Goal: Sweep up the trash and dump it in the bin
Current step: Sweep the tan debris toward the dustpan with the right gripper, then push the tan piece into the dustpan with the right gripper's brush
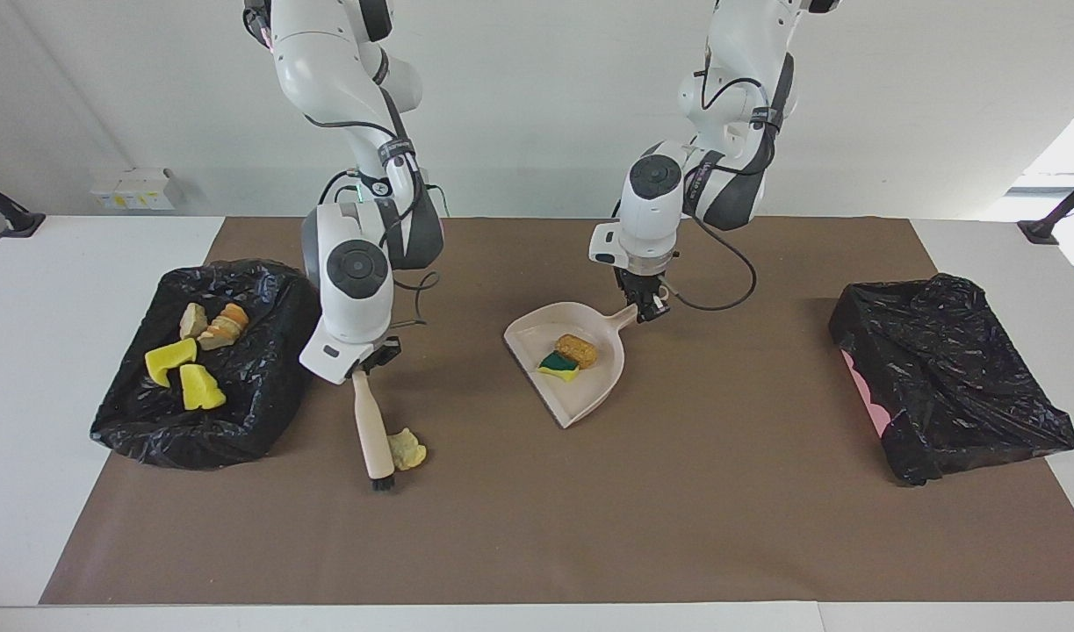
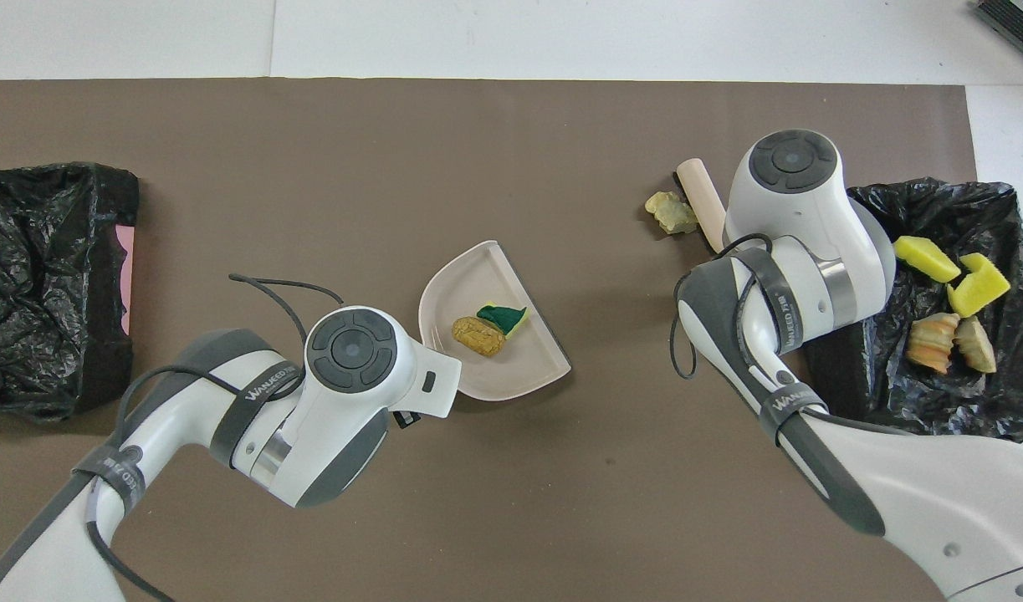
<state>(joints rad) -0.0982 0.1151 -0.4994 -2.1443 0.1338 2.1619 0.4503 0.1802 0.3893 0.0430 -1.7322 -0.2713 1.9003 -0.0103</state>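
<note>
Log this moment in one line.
right gripper: holds beige brush beside pale scrap | left gripper: holds beige dustpan

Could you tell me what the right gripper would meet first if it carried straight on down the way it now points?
Most likely the brown mat. The right gripper points steeply down, shut on the brush, whose bristle end is already at the mat beside the pale yellow scrap.

Left arm strap (image 2: pixel 264 396): you can read "WANJEED", with smaller marks after it too small to tell.
Right arm strap (image 2: pixel 780 402): a similar print, not legible.
Elsewhere: you'll find no readable labels or numbers.
</note>
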